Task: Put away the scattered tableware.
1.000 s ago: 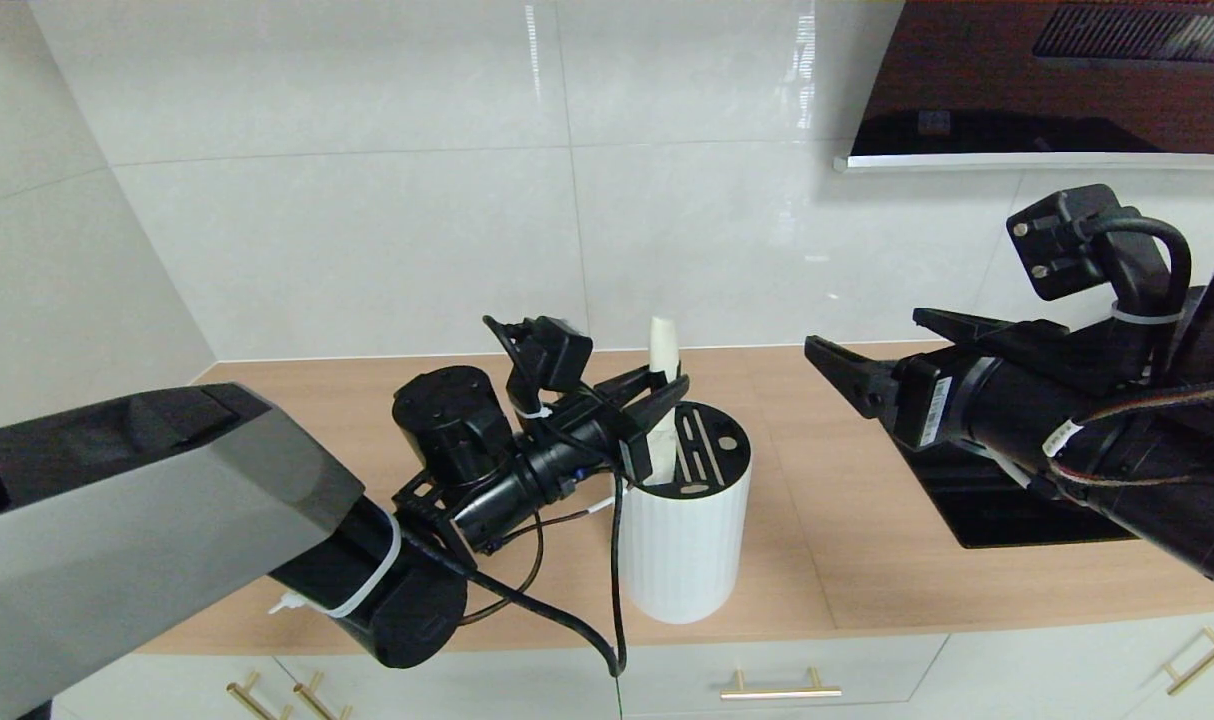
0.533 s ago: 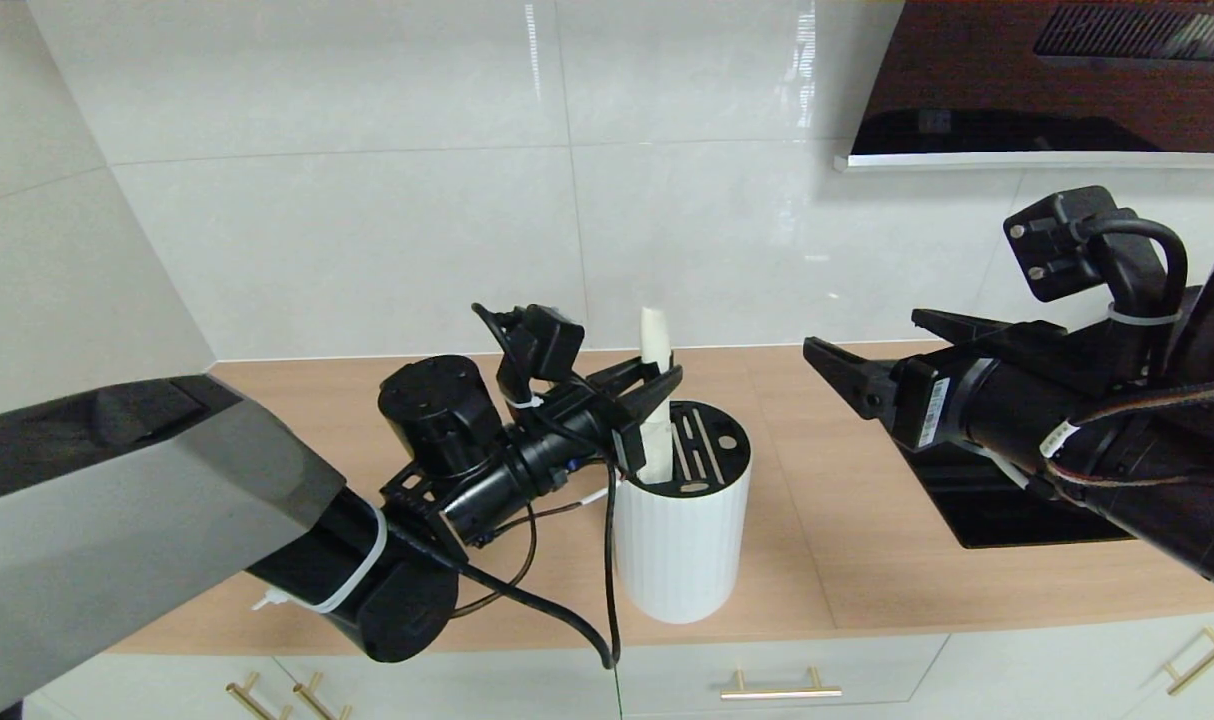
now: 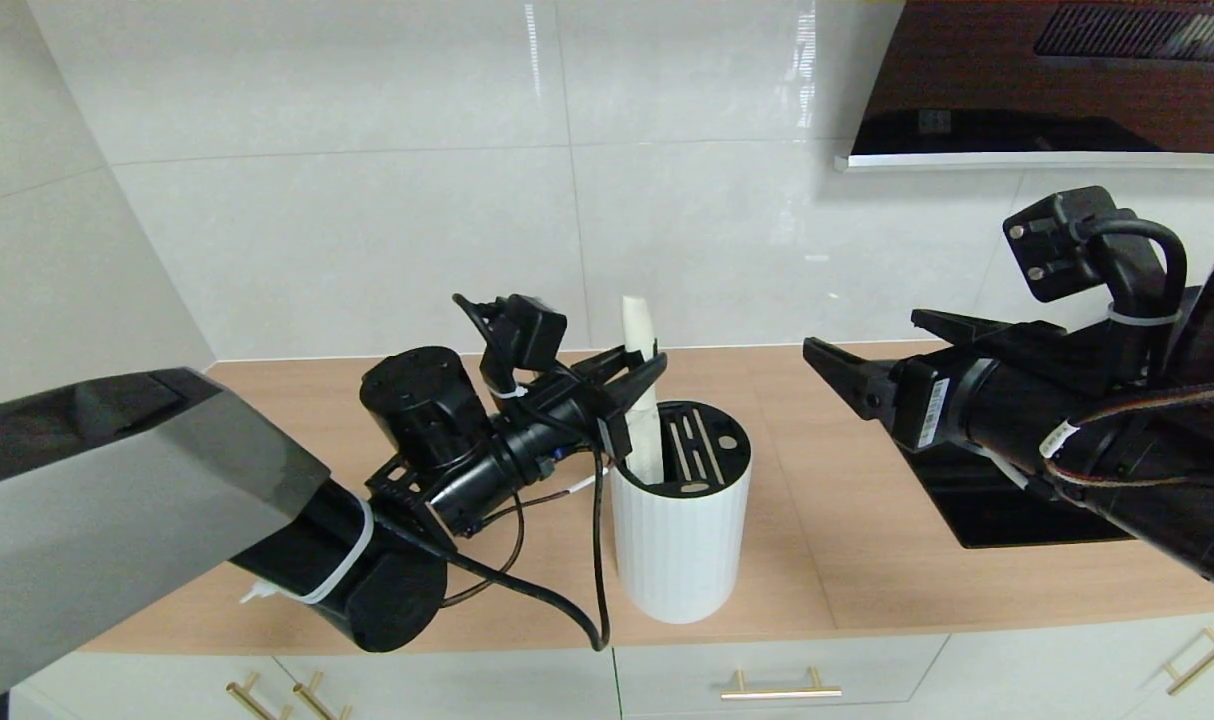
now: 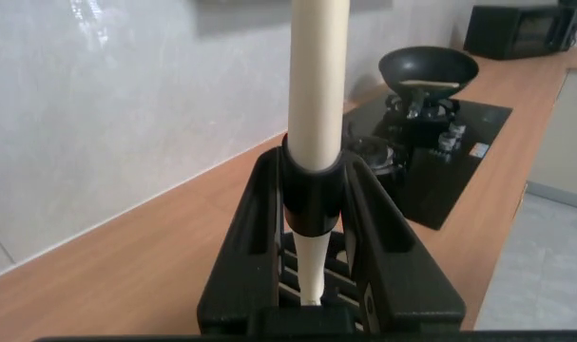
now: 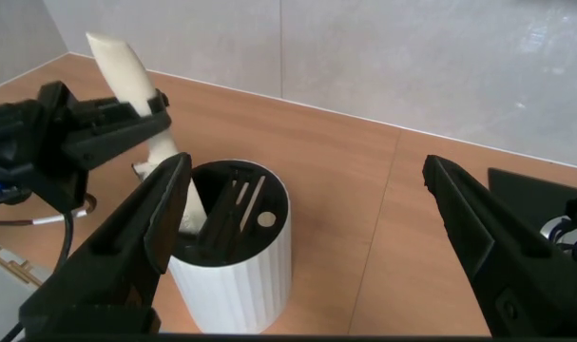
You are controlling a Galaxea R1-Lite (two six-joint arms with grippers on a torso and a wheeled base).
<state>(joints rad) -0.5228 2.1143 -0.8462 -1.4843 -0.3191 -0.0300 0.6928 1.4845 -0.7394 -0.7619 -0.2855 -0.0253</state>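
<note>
As my left gripper pinches the cream handle midway, its lower end sits in the white slotted holder below

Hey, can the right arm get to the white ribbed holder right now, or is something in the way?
Probably yes. The open right gripper hangs beside the white ribbed cylindrical holder, bare wooden counter between them; the left gripper, shut on the cream utensil handle, crowds only the other side.
</note>
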